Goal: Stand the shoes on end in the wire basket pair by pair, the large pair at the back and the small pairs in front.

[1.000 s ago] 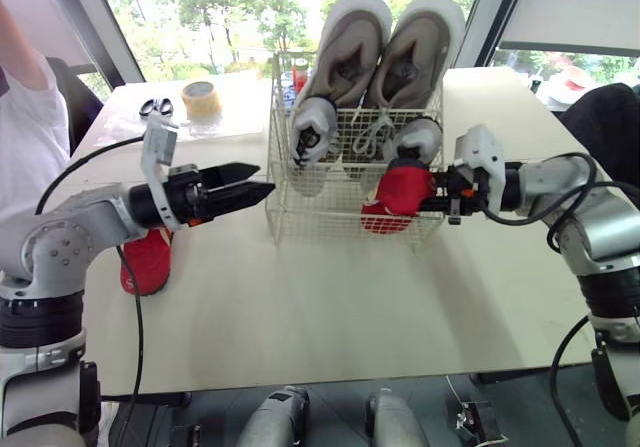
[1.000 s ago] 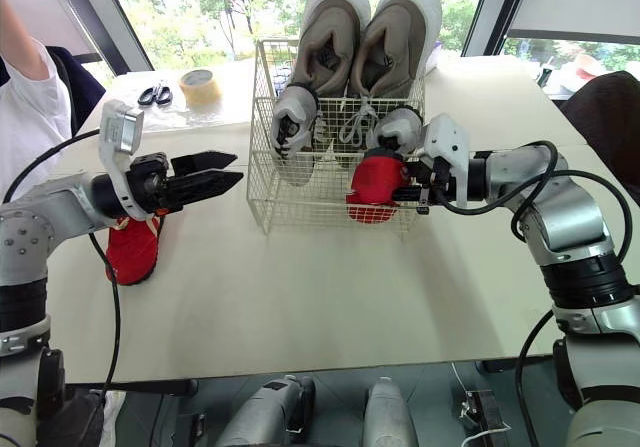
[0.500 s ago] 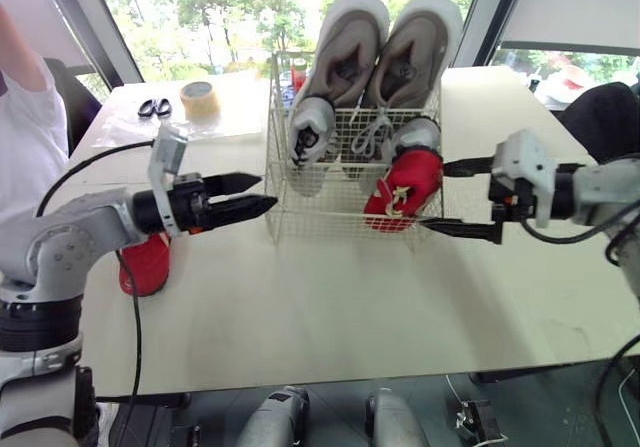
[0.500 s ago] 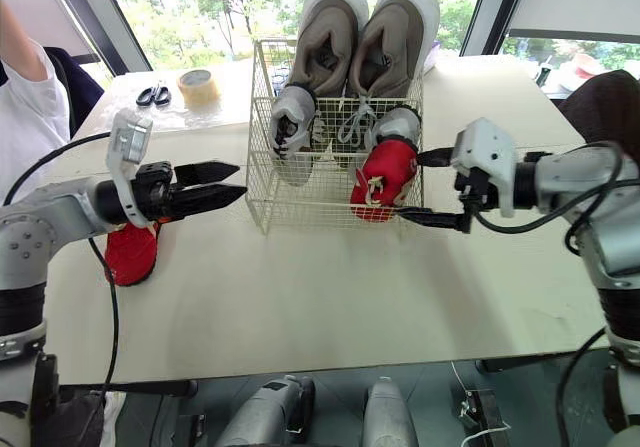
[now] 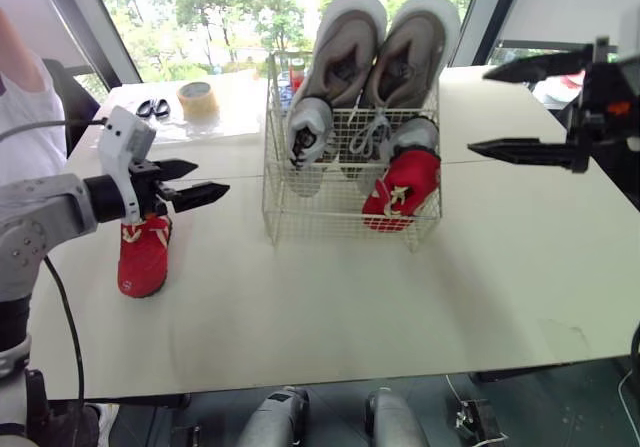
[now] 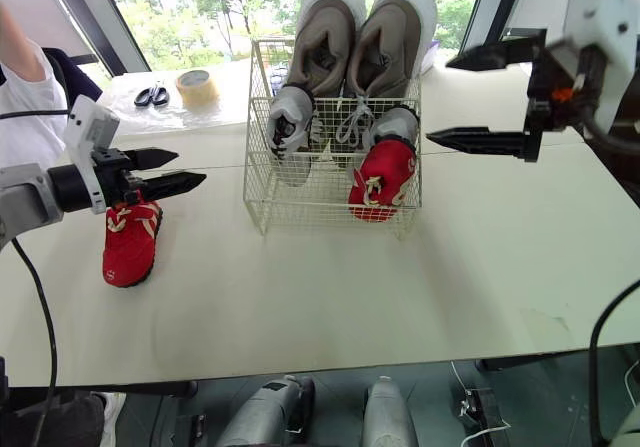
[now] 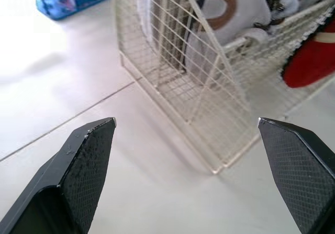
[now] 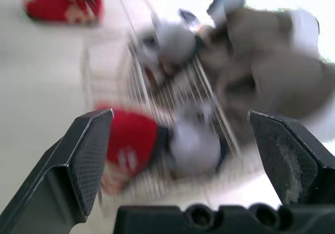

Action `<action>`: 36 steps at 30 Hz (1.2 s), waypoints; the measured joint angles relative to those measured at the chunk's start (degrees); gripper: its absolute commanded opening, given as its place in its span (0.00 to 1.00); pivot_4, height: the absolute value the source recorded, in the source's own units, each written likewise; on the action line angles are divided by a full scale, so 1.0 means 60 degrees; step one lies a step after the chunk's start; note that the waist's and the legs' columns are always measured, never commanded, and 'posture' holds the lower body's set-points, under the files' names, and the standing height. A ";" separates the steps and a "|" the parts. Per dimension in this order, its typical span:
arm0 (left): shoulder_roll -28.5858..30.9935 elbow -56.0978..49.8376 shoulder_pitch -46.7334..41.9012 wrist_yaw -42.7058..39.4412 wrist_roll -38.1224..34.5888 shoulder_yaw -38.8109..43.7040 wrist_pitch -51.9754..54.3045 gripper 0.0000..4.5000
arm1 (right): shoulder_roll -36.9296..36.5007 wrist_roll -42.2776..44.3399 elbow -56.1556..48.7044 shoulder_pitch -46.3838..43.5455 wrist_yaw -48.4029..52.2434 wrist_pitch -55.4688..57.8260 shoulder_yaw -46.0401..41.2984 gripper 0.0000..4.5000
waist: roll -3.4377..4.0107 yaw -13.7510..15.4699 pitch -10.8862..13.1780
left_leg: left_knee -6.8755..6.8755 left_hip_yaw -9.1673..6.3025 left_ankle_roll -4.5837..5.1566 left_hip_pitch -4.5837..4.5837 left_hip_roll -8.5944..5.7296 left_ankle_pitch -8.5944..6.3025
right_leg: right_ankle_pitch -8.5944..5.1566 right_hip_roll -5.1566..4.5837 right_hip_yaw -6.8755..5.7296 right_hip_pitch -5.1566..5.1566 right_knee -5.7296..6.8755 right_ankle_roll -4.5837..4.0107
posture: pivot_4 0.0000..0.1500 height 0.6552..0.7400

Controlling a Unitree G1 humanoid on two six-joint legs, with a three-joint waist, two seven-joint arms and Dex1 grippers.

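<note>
The loose red shoe (image 6: 128,249) lies just beside the left gripper (image 6: 191,165).

The person (image 6: 22,92) at the table's left side is cut off by the picture's edge, so that only the side of a white shirt, part of an arm, a trouser leg and a white shoe show. The right gripper (image 6: 438,102) runs out past the right edge. The left gripper (image 5: 212,175) covers the far end of the loose red shoe (image 5: 140,259) on the table. In the wire basket (image 5: 300,222) the standing red shoe (image 5: 403,185) hides the lower half of one small grey shoe (image 5: 420,135), and the grey shoes screen the lower ends of the large pair (image 5: 345,42). A blue tray (image 7: 63,6) beyond the basket is cut by the left wrist view's edge, and its red contents are too small to tell.
</note>
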 measured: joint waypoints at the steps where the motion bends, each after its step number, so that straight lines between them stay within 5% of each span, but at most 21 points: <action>1: 0.0147 -0.0010 -0.0001 0.0286 0.0087 0.0053 0.0333 1.00 | 0.0202 0.0169 -0.0091 -0.0136 0.0206 0.0124 0.0228 1.00 | 0.0000 -0.0010 0.0000 | 0.0000 0.0002 0.0003 0.0000 -0.0002 0.0000 | 0.0000 0.0001 0.0000 -0.0001 0.0002 0.0000 | 1.00 1.00; 7: 0.0265 0.0021 -0.0096 0.2476 0.0745 0.0995 0.3366 1.00 | 0.1087 0.0443 -0.0203 -0.0471 0.0965 0.0290 0.1193 1.00 | -0.0004 0.0064 0.0002 | 0.0011 0.0002 0.0004 -0.0001 -0.0008 0.0001 | 0.0000 0.0004 -0.0002 -0.0046 0.0016 0.0003 | 1.00 1.00; 13: -0.0219 -0.0284 0.0539 0.3239 0.1379 0.2233 0.4899 1.00 | 0.1374 0.0237 -0.0070 -0.0501 0.1192 0.0035 0.1350 1.00 | -0.0008 0.0050 0.0000 | 0.0014 0.0003 -0.0005 -0.0001 -0.0008 0.0005 | 0.0001 0.0003 0.0000 -0.0050 0.0026 0.0003 | 1.00 1.00; 25: -0.1295 0.1646 0.0925 0.3137 0.2383 0.1712 0.3325 1.00 | 0.1163 0.0327 -0.0257 -0.0493 0.0871 0.0390 0.1001 1.00 | -0.0015 0.0064 -0.0005 | 0.0016 0.0002 -0.0045 -0.0001 -0.0008 0.0022 | 0.0002 -0.0001 0.0000 -0.0052 0.0035 0.0001 | 1.00 1.00; 28: -0.1537 0.2347 0.0857 0.2975 0.2627 0.1379 0.2545 0.82 | 0.0974 0.0389 -0.0419 -0.0461 0.0707 0.0600 0.0795 1.00 | -0.0012 0.0064 -0.0007 | 0.0017 0.0003 -0.0039 -0.0001 -0.0008 0.0018 | 0.0002 -0.0003 0.0001 -0.0051 0.0037 0.0001 | 1.00 1.00; 34: -0.2023 0.3453 0.0484 0.2744 0.2943 0.1135 0.1278 0.16 | 0.0805 0.0553 -0.0617 -0.0383 0.0365 0.0949 0.0476 1.00 | -0.0004 0.0165 -0.0016 | 0.0023 0.0001 -0.0066 0.0009 -0.0004 0.0019 | 0.0009 -0.0005 0.0000 -0.0048 0.0069 -0.0010 | 1.00 1.00; 36: -0.2130 0.3595 0.0429 0.2723 0.3051 0.1110 0.1090 0.02 | 0.0737 0.0609 -0.0691 -0.0326 0.0237 0.1053 0.0349 1.00 | -0.0005 0.0223 -0.0016 | 0.0030 0.0000 -0.0069 0.0008 -0.0003 0.0020 | 0.0010 -0.0003 0.0000 -0.0053 0.0079 -0.0012 | 1.00 1.00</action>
